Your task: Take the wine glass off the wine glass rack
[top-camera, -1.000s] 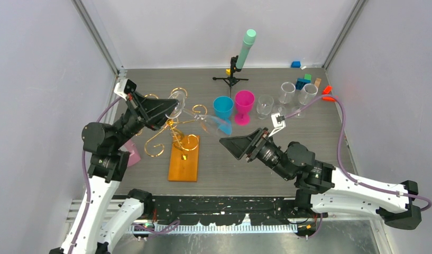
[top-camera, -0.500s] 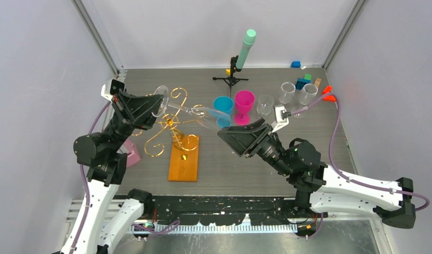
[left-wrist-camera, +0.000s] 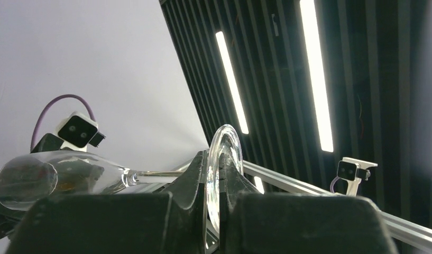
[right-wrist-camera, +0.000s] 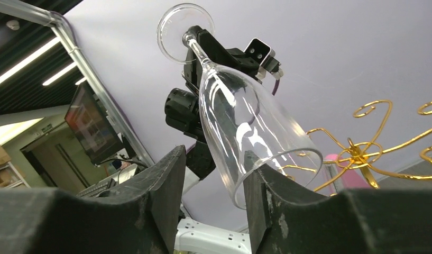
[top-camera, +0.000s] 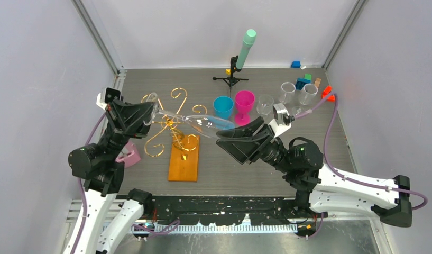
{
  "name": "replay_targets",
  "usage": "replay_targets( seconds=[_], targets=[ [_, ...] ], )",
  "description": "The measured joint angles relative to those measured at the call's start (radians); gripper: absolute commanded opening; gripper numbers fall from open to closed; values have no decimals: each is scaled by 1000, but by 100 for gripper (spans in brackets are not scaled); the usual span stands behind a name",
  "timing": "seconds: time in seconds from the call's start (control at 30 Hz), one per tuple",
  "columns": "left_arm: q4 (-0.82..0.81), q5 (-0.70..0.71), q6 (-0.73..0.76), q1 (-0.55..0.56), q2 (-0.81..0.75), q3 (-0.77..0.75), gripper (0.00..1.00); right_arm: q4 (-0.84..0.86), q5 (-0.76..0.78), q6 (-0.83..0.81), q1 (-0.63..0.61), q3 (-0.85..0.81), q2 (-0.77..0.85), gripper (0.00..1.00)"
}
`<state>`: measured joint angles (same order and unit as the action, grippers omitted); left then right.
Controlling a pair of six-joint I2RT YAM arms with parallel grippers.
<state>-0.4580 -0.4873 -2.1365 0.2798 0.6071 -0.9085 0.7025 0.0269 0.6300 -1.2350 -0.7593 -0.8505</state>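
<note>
The clear wine glass hangs on its side above the wine glass rack, a gold wire stand on an orange base. My left gripper is shut on the glass's round foot, with the stem and bowl pointing away to the right. The jaws of my right gripper stand either side of the bowl's rim. One finger lies against the rim and the other finger stands off with a gap. The rack's gold curls show behind the bowl.
Behind the glass stand a teal cup, a magenta goblet and three clear glasses. A black tripod with a mint cylinder is at the back. A pink object lies left of the rack.
The left gripper has carried the glass up and slightly left, off the rack's arms. The right gripper has come up around the bowl, and its jaws have narrowed.
</note>
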Motion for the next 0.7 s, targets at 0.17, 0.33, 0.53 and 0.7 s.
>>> replay_targets(
  seconds=[0.17,0.33,0.53,0.7],
  targets=[
    [5,37,0,3,-43,13,0,19,-50,-29,1,-25,-21,7],
    [24,83,-1,8,-59,35,10,28,-112,-32,-2,-66,-20,0],
    [64,108,45,2,-57,31,55,13,-114,-30,-7,-82,-20,0],
    [159,106,159,-2,-15,-38,83,-4,-114,-31,-13,-95,-19,0]
  ],
)
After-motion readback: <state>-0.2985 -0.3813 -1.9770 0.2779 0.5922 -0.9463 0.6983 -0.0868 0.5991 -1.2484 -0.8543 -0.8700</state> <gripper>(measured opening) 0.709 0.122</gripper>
